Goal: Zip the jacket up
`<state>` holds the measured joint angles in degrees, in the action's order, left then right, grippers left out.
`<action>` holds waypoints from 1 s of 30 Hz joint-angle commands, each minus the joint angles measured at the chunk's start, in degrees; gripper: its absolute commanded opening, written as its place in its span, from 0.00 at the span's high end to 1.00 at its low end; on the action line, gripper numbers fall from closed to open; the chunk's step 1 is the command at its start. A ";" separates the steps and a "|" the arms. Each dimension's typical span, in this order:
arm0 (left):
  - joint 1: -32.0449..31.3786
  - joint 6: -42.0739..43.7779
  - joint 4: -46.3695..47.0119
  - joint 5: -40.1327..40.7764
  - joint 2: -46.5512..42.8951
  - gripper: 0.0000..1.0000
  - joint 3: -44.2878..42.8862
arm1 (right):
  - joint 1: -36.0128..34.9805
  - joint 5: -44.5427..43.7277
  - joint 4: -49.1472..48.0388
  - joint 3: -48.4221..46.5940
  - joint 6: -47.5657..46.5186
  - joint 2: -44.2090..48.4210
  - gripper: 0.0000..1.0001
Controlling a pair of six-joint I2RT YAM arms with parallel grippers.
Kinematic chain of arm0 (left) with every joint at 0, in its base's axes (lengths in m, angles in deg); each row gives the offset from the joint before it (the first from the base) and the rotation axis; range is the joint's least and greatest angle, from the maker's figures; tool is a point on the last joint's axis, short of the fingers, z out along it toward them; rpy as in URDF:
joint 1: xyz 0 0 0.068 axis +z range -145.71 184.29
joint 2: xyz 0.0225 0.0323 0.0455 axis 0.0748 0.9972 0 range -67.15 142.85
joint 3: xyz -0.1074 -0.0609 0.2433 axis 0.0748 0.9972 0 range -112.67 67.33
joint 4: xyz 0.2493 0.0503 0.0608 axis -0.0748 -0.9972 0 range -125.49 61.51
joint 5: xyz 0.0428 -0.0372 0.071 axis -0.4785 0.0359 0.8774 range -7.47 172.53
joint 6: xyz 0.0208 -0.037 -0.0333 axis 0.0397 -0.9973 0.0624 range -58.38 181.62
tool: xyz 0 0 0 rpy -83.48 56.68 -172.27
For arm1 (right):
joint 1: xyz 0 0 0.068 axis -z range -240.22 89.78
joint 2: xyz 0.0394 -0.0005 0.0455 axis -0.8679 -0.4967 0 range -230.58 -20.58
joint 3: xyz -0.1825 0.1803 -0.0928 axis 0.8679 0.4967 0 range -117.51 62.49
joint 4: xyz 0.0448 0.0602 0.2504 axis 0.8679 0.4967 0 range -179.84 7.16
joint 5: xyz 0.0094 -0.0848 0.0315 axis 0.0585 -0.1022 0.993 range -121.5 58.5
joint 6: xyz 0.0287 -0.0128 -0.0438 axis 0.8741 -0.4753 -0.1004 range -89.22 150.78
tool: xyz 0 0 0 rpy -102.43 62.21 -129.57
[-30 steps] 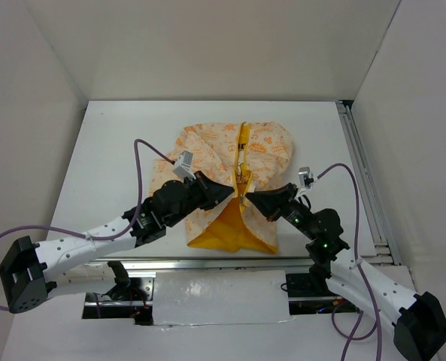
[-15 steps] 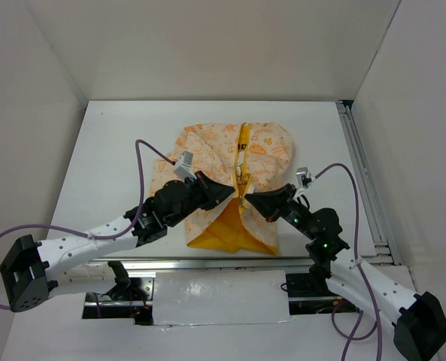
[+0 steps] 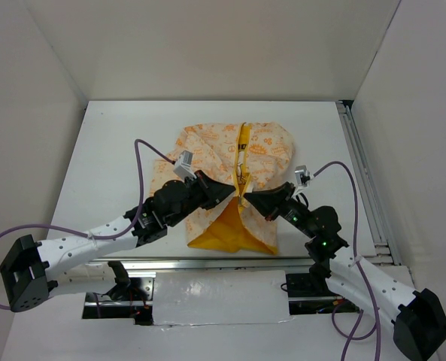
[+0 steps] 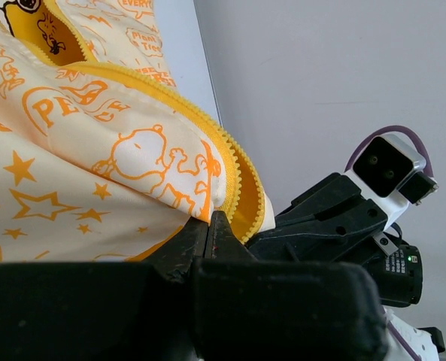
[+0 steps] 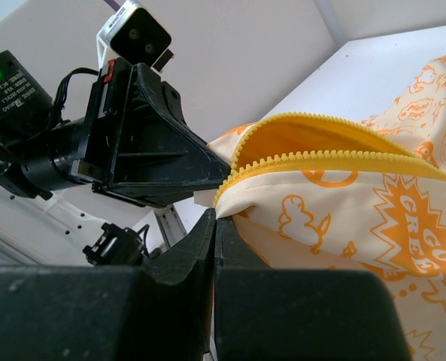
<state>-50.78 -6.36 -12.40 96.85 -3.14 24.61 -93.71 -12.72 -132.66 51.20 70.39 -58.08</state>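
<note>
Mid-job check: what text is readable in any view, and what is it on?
"EVERY", printed on the jacket, cut by the frame edge.
"Plant Tree", same print.
"PE", rest lost in a fold.
"GO GREE", jacket print, right wrist view, cut off.
White label on the left arm: too small to read.

The left arm (image 3: 87, 242) stretches forward and to the right, and the right arm (image 3: 358, 274) forward and to the left. Their wrists point at each other with the fingertips almost meeting in the middle. The left gripper (image 3: 232, 192) is pinched tight on a zipper edge of the jacket (image 3: 266, 150). The right gripper (image 3: 247, 197) is likewise clamped on a zipper edge.
</note>
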 commanded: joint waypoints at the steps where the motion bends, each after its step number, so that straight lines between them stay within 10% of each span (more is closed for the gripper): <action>1: -0.57 -0.83 5.08 -0.18 -0.81 1.00 0.35 | -0.34 -0.59 -4.11 -2.86 0.55 -0.03 1.00; 30: -0.57 -0.04 5.43 3.34 -3.89 1.00 1.94 | 0.19 0.02 2.22 -3.13 2.31 2.43 1.00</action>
<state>-50.96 -7.48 -10.52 98.56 -5.28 27.36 -93.71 -13.64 -129.50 49.61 71.97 -56.37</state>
